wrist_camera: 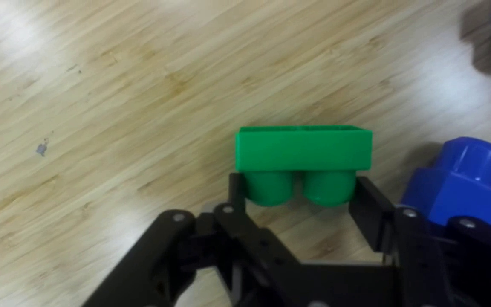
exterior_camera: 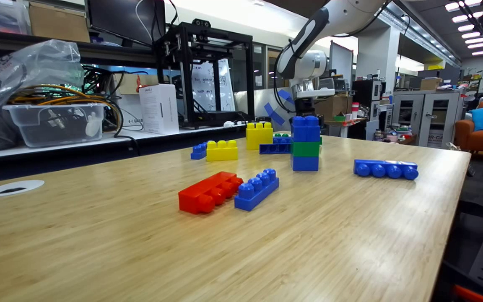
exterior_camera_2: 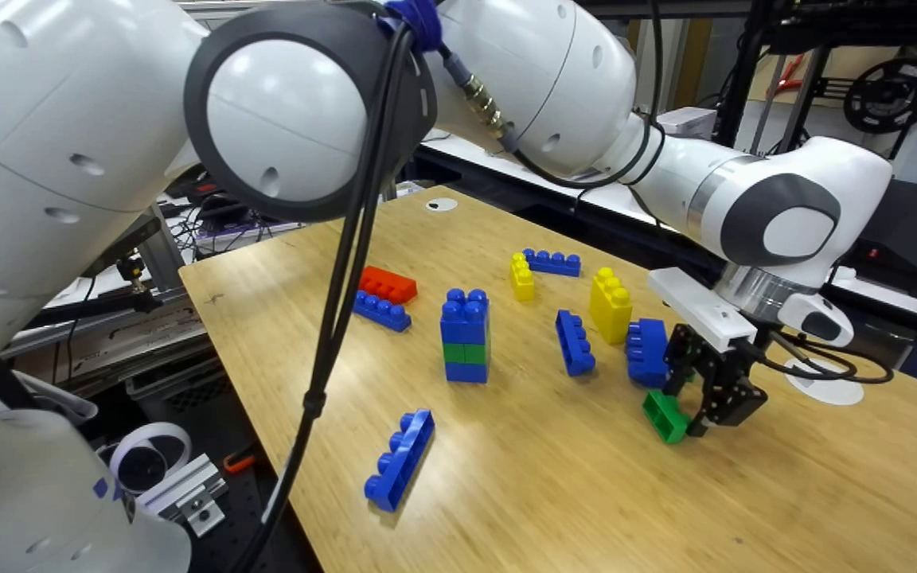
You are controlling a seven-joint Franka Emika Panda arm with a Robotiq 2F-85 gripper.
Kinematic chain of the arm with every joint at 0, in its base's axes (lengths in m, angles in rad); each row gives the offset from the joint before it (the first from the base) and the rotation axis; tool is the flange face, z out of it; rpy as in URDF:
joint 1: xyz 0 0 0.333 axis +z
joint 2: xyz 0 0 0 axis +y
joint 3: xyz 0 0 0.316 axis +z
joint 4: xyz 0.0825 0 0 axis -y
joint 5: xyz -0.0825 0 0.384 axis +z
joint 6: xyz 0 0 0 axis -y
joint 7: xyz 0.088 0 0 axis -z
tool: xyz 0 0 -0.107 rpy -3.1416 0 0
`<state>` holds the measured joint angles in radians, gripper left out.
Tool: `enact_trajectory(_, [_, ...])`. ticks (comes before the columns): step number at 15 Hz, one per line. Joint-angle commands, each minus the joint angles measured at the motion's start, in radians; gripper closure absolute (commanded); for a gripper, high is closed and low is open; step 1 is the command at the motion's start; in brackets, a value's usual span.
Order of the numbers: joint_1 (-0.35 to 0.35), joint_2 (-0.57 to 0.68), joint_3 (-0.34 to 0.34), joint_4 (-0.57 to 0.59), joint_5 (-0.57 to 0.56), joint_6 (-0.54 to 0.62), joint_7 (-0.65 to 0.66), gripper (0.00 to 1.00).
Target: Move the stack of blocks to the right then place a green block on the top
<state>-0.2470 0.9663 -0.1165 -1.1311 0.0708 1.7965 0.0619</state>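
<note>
The stack of blocks [exterior_camera: 305,162] [exterior_camera_2: 466,372] stands upright on the table, blue below, green between, blue studs on top. Away from it, the green block [exterior_camera_2: 667,417] lies on its side, hollow underside facing away from my gripper [exterior_camera_2: 685,406]. In the wrist view my gripper [wrist_camera: 298,187] has one finger against each outer side of the two studs of the green block [wrist_camera: 304,149], so it is closed around them. In an exterior view the stack hides most of the gripper and the block.
A blue brick [exterior_camera_2: 648,352] sits close beside the gripper, with a tall yellow brick [exterior_camera_2: 610,306] and a hollow-sided blue brick [exterior_camera_2: 575,342] nearby. A long blue brick [exterior_camera_2: 401,461] lies near the table's edge. The red brick [exterior_camera: 208,191] has a blue brick [exterior_camera: 258,192] alongside.
</note>
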Motion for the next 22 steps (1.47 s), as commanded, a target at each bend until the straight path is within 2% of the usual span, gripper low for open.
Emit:
enact_trajectory(1, [-0.015, 0.027, 0.007, 0.054, 0.013, -0.044, 0.006, 0.62])
enact_trajectory(7, [-0.024, -0.067, 0.016, -0.011, 0.014, 0.103, -0.075, 0.62])
enact_trajectory(11, [-0.023, -0.181, 0.027, -0.107, 0.015, 0.234, -0.183, 0.62])
enact_trajectory(15, [-0.043, -0.321, 0.07, -0.298, 0.05, 0.416, -0.381, 0.62])
enact_trajectory(17, [-0.076, -0.383, 0.112, -0.394, 0.087, 0.486, -0.495, 0.62])
enact_trajectory(22, [-0.161, -0.536, 0.189, -0.653, 0.242, 0.582, -0.793, 0.62])
